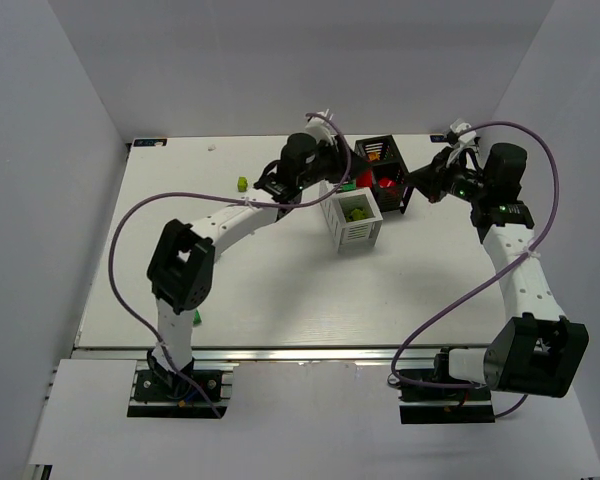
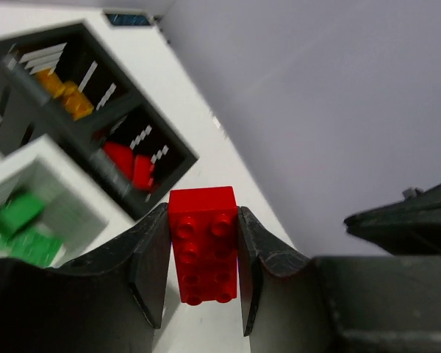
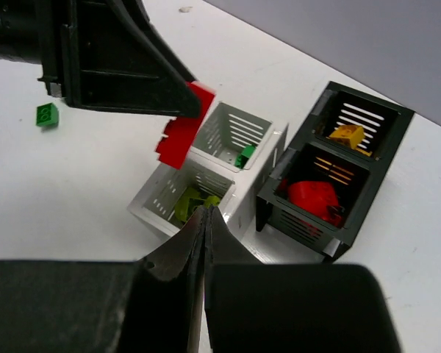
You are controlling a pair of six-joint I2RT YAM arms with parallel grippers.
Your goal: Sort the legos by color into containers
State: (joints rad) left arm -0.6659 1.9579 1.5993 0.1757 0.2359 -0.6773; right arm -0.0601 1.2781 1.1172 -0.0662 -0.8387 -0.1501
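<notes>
My left gripper (image 2: 203, 213) is shut on a red lego (image 2: 203, 243), its studs facing the camera. In the top view this gripper (image 1: 338, 182) hovers with the red lego (image 1: 348, 184) over the far end of the white container (image 1: 342, 232), beside the black container (image 1: 408, 185). The black container (image 3: 367, 184) holds red legos (image 3: 312, 197) and an orange lego (image 3: 349, 134). In the white container (image 3: 151, 209) lie a lime lego (image 3: 187, 202) and a green lego (image 3: 244, 156). My right gripper (image 3: 206, 213) is shut and empty, raised to the right of the black container.
A loose lime-green lego (image 1: 242, 184) lies on the table left of the left gripper. Another green lego (image 1: 196, 318) sits near the left arm's base. Grey walls enclose the table at the back and both sides.
</notes>
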